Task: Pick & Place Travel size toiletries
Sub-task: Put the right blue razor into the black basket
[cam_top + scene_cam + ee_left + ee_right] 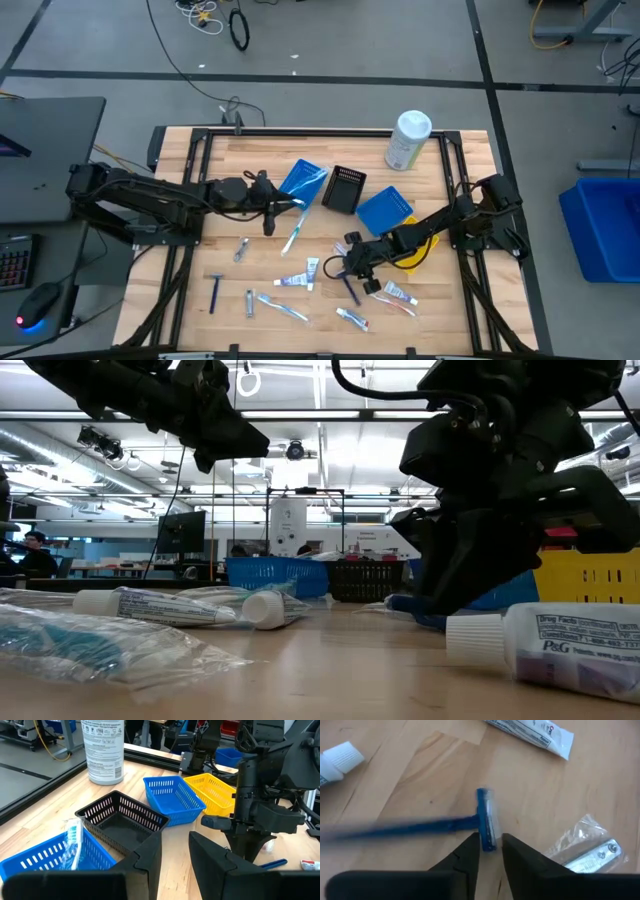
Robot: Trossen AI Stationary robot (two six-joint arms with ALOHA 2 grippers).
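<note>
Travel toiletries lie scattered on the wooden table: toothpaste tubes (297, 281) (398, 293), wrapped toothbrushes (283, 308) (352, 318) and a razor (214, 292). One wrapped toothbrush (295, 232) leans with its upper end in the left blue tray (303, 180); it also shows in the left wrist view (72, 842). My right gripper (490, 845) is low at the table's middle front (348, 266), closing on a dark-blue-handled razor (420, 826). My left gripper (175, 855) hovers beside the left blue tray (268, 215), narrowly open and empty. My right gripper is about to pinch the razor's head at its near end (488, 840) between its two fingertips. The fingers come from above, pointing down, and lie along the head and across the handle. The handle sticks out sideways. I cannot tell whether the razor is lifted off the table.
A black tray (345, 188), a second blue tray (385, 210) and a yellow tray (412, 255) stand behind the right gripper. A big white canister (408, 140) stands at the far edge. A toothpaste tube (530, 732) and a wrapped item (592, 852) lie close to the right gripper.
</note>
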